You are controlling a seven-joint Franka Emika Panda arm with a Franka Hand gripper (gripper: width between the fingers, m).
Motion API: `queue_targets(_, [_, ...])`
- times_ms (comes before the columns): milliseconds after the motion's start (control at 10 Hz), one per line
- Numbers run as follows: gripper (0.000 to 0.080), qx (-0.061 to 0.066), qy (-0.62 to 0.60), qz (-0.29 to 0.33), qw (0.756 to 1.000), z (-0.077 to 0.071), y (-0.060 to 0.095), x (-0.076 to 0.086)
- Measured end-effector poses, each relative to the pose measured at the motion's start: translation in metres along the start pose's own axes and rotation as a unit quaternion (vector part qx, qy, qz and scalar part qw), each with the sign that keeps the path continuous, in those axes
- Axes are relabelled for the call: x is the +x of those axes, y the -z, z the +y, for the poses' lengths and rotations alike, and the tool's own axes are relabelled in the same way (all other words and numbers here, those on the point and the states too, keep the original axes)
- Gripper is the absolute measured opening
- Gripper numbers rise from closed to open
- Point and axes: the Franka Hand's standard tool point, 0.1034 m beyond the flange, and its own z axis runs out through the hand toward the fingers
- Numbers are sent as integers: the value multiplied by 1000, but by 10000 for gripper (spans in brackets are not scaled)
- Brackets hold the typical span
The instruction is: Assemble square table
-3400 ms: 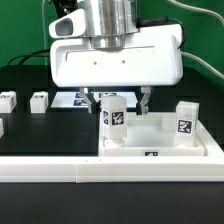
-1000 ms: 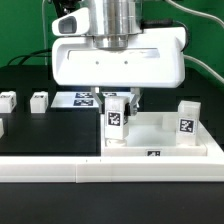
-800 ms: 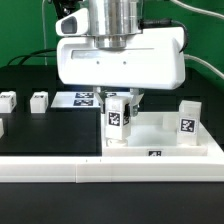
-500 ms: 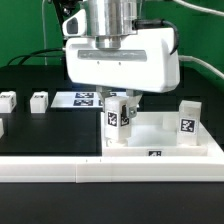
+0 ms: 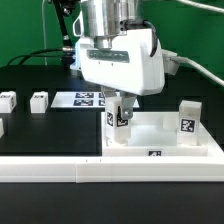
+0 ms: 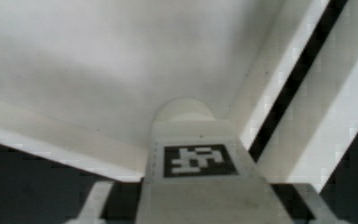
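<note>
nearest in the exterior view: long white border rail (image 5: 60, 172), lying across the front of the black desk (image 5: 50, 135). just behind it: large white plastic square table top (image 5: 160, 138) with a raised rim, flat on the desk toward the exterior view's right, a small tag on its near wall. upright at the top's corner on the exterior view's left: short white block leg (image 5: 118, 122), black-and-white tag facing the camera. down over that leg from above: two-finger claw (image 5: 119, 110), grey fingers (image 5: 129, 101) pressed to either side, jaws part-way apart and clamped on the leg, white housing above turned at a slant. in the wrist view, the same leg (image 6: 199, 150) from above, tag showing, between the grey finger pads (image 6: 101, 205), with the top's white floor (image 6: 87, 90) beyond. toward the top's side on the exterior view's right: second white tagged leg (image 5: 186, 118), upright, well apart from the claw. farther back on the bare desk at the exterior view's left: loose white leg (image 5: 39, 101) and, near the picture's edge, outer loose white leg (image 5: 8, 100), apart from each other. behind the claw: flat white marker board (image 5: 85, 98), partly hidden.
</note>
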Motion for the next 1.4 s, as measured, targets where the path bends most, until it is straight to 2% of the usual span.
queue_targets(100, [356, 0, 3, 0, 1000, 0, 0, 0])
queue_targets(200, [520, 0, 30, 0, 1000, 0, 0, -1])
queue_targets(300, [520, 1, 49, 0, 999, -1, 0, -3])
queue_targets(400, [622, 4, 114, 4, 994, 0, -1, -2])
queue_targets(500, [641, 3, 203, 4, 979, 1, -1, -1])
queue_targets(1000, [649, 1, 383, 5, 924, 1, -2, 0])
queue_targets(1300, [649, -11, 511, 5, 860, -1, 0, 1])
queue_targets(1400, [649, -15, 555, 6, 832, -3, 2, 3])
